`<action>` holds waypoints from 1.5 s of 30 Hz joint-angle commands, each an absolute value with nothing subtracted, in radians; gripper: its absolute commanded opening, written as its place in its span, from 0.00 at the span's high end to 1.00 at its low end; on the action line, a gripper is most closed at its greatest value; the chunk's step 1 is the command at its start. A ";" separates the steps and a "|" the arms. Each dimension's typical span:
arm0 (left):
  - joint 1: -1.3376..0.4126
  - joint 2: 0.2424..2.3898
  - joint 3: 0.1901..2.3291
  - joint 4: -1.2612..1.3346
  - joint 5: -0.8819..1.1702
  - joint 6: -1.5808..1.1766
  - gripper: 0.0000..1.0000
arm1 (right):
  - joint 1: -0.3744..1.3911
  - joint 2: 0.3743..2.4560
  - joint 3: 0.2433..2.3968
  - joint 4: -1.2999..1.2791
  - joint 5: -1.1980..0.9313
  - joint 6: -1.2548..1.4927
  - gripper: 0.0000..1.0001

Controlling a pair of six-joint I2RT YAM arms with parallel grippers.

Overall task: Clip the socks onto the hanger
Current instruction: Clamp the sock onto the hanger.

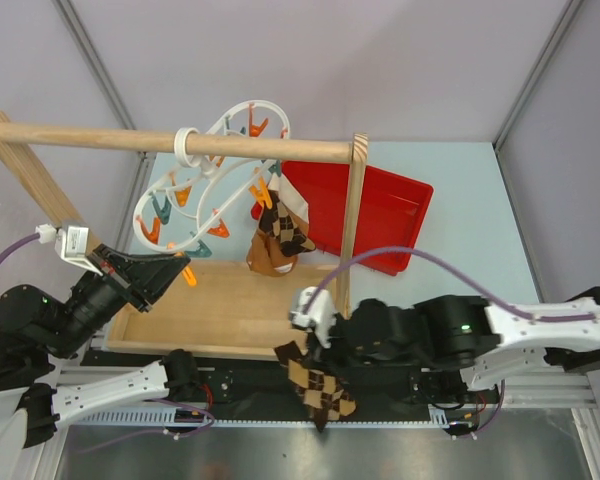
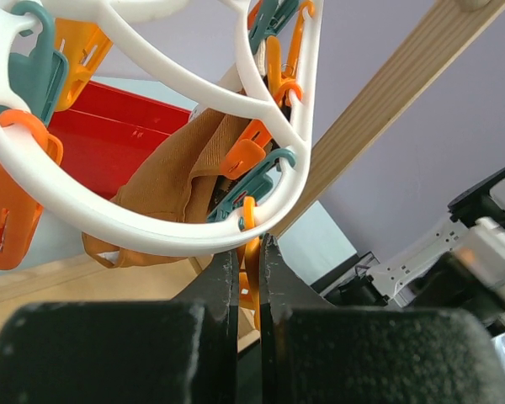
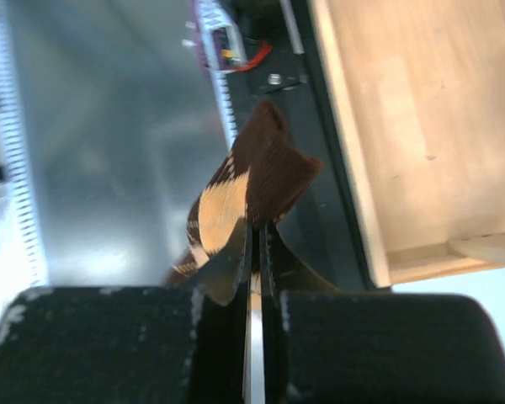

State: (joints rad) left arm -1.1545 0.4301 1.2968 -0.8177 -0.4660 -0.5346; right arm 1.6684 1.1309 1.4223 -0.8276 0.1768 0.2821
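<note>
We see the left gripper pinching an orange peg at the seven o'clock edge of the hanger, one sock clipped at its four o'clock, and the right gripper clamped on the second sock at the top view's six o'clock.

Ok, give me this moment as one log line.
left tool: shut on orange peg of hanger | right tool: shut on second sock, unclipped | first sock: hanging from hanger
</note>
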 commanded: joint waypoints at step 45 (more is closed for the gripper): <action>-1.160 0.434 1.281 -0.698 -0.322 -0.577 1.00 | 1.328 1.511 1.766 -0.374 -0.206 0.196 1.00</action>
